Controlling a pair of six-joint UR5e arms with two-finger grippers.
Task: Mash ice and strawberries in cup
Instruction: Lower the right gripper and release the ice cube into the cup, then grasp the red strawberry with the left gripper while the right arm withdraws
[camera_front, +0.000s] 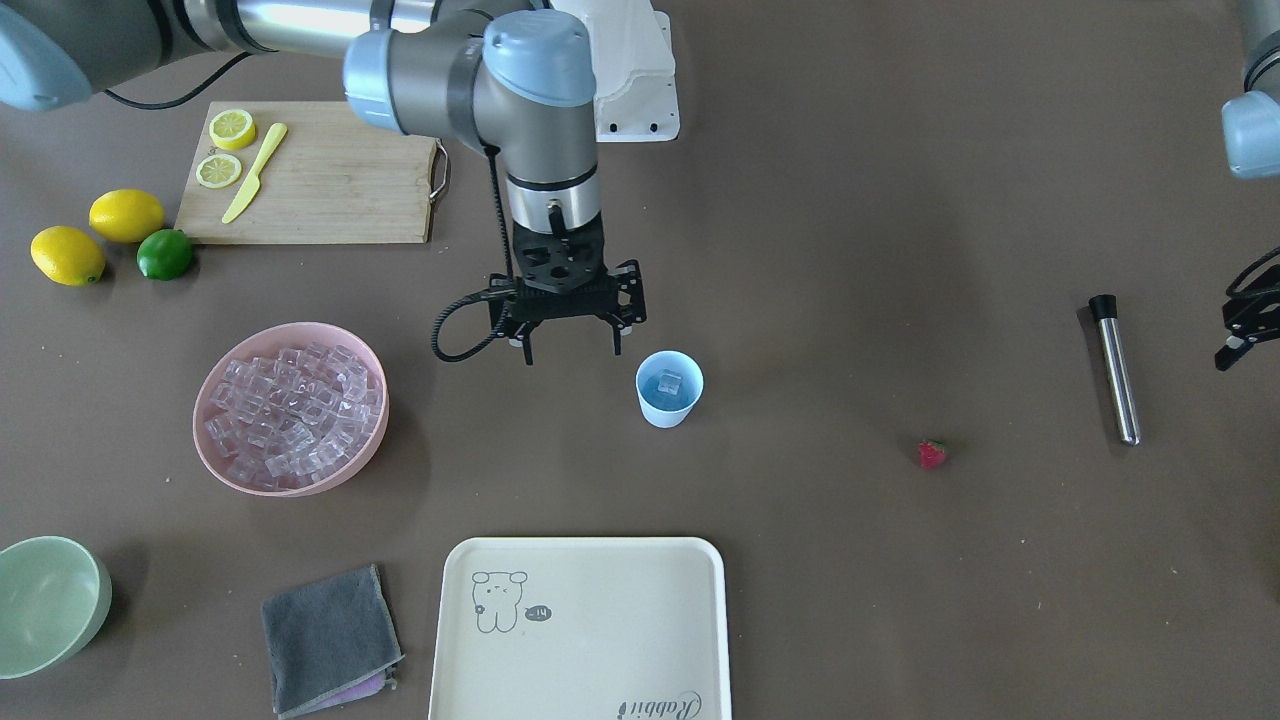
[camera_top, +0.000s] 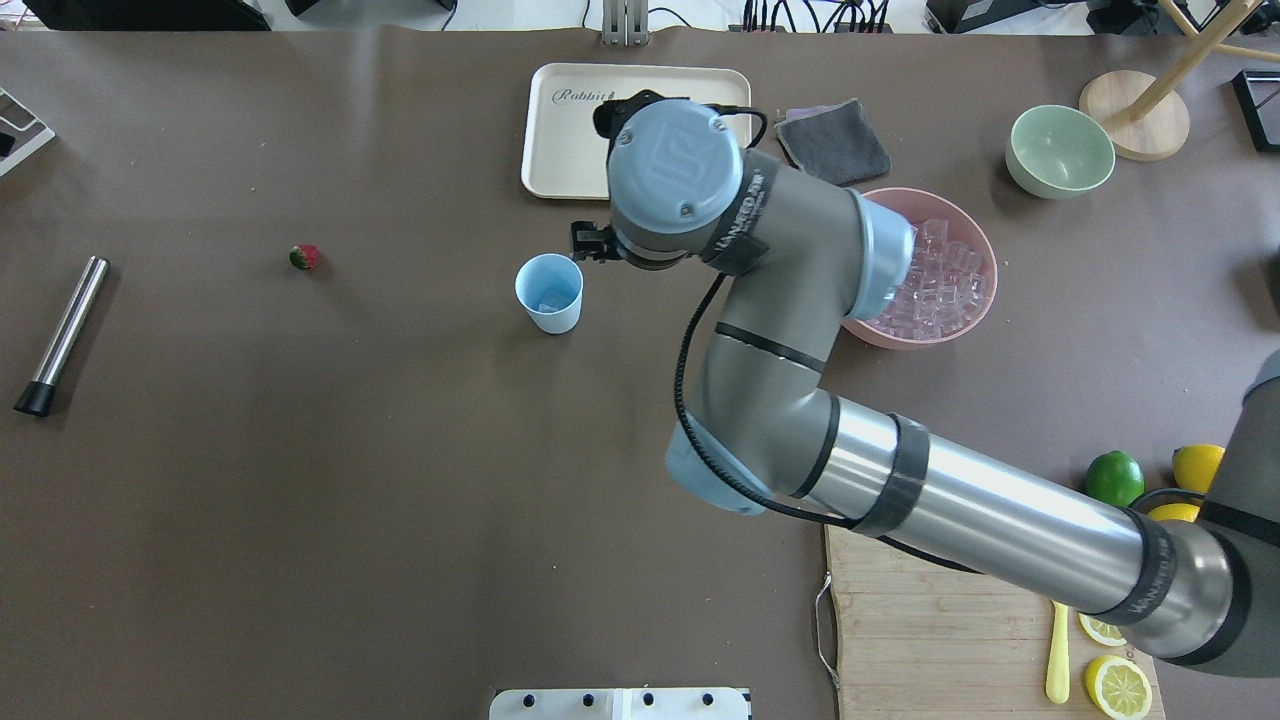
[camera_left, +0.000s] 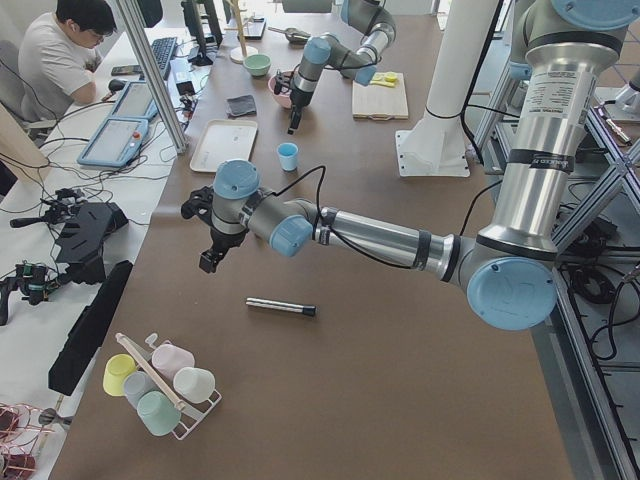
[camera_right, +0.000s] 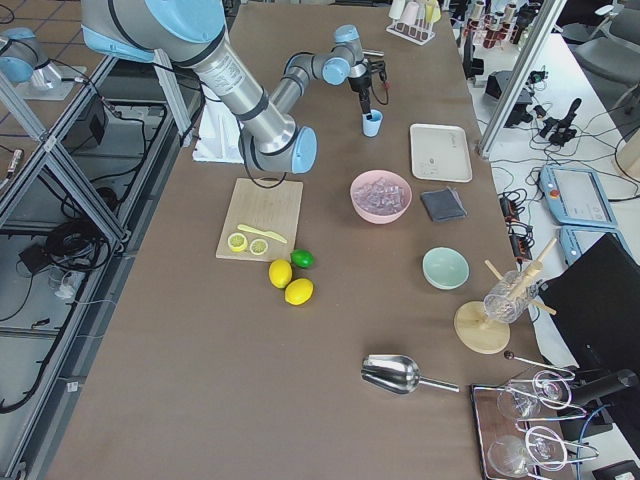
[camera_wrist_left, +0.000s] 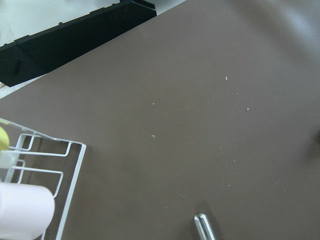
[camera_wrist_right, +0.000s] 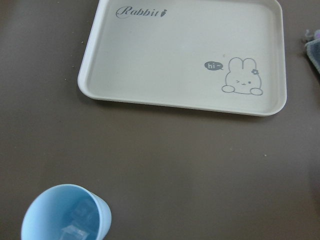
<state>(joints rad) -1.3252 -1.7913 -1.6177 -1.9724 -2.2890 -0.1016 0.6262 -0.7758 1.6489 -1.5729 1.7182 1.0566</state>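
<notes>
The light blue cup (camera_front: 669, 389) stands upright mid-table with one clear ice cube (camera_front: 668, 381) inside; it also shows in the overhead view (camera_top: 549, 292) and the right wrist view (camera_wrist_right: 67, 215). Many more ice cubes (camera_front: 295, 410) fill the pink bowl (camera_front: 372, 370). My right gripper (camera_front: 572, 352) hangs open and empty just beside the cup, between it and the pink bowl. The red strawberry (camera_front: 932, 454) lies alone on the table, well away on the cup's other side. My left gripper (camera_front: 1240, 335) is cut off by the view's edge, but it is open.
A metal muddler (camera_front: 1115, 368) with a black end lies near the left gripper. A cream tray (camera_front: 580, 600), grey cloth (camera_front: 330, 635) and pale green bowl (camera_front: 50, 600) sit along the far edge. A cutting board (camera_front: 330, 190) with lemon slices, a yellow knife, lemons and a lime (camera_front: 165, 254) sit beside the right arm.
</notes>
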